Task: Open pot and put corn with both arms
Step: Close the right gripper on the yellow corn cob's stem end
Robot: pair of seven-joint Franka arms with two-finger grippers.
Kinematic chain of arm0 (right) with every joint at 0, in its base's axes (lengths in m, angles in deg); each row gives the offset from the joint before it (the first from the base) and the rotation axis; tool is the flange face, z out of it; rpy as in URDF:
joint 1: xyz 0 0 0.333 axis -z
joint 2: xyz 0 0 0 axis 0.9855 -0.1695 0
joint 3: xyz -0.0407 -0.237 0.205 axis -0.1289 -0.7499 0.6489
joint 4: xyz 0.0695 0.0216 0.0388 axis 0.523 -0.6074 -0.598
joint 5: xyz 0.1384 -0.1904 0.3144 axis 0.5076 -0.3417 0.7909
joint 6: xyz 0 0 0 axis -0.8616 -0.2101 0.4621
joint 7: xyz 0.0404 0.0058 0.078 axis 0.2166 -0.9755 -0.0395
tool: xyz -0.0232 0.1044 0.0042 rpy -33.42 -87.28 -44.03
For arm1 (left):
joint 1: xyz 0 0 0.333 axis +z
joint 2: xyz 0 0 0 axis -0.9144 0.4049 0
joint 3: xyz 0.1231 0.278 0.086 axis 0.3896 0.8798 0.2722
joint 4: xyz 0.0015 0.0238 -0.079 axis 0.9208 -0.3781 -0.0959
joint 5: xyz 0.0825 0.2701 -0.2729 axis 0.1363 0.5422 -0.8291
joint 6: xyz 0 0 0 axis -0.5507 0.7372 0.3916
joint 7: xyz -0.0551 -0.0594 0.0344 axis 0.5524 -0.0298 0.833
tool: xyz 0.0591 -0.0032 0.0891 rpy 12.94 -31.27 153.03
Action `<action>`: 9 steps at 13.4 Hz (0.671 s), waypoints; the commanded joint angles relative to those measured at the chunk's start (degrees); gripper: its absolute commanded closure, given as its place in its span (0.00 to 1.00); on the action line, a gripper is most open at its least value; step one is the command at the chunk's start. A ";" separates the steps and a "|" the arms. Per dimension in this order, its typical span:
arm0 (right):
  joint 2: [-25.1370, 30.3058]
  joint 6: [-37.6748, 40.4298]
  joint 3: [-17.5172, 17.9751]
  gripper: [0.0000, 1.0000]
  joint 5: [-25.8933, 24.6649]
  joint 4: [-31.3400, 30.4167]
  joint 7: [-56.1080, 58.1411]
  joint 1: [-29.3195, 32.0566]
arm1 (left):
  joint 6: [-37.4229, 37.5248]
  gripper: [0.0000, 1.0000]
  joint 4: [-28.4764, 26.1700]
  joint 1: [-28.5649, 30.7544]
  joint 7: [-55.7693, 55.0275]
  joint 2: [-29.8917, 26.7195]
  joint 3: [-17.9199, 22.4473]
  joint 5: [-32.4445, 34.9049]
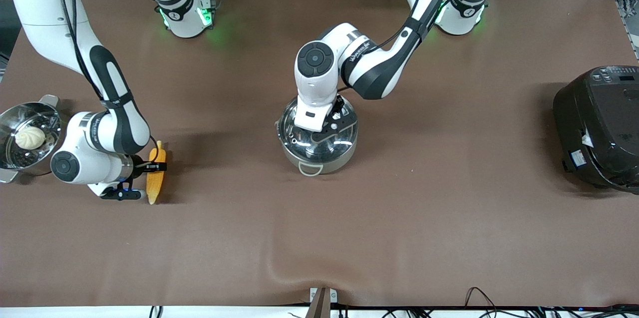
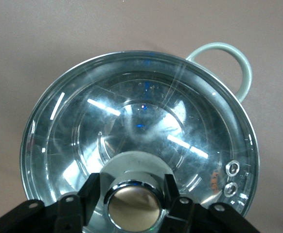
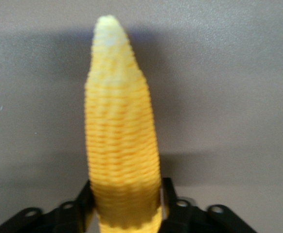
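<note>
Front view has the pot mid-table with its glass lid on, and the left hand is closing around the lid's knob. Toward the right arm's end from the pot, the corn lies on the table, and the right hand has its fingers closing around it.

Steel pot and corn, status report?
Left gripper closing around glass lid's metal knob. Right gripper closing around yellow corn cob, on table. Steel pot lidded. Nothing obstructing.
</note>
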 commanded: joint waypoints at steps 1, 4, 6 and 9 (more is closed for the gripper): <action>0.27 -0.47 0.51 1.00 0.99 -0.45 2.20 0.92 | 0.03 0.47 0.48 -0.56 -1.39 0.38 0.25 1.59; 2.98 3.63 0.86 1.00 1.08 -0.36 3.35 0.92 | 0.03 0.51 0.48 -0.82 -1.31 0.29 0.16 1.59; 7.55 10.74 1.39 1.00 2.13 -0.10 3.00 -0.04 | 0.03 0.65 0.48 -0.82 -0.87 0.29 0.16 1.59; 13.00 19.54 1.48 1.00 2.13 1.39 2.91 -2.94 | 0.11 1.00 0.48 -0.82 -0.34 -0.15 0.16 1.67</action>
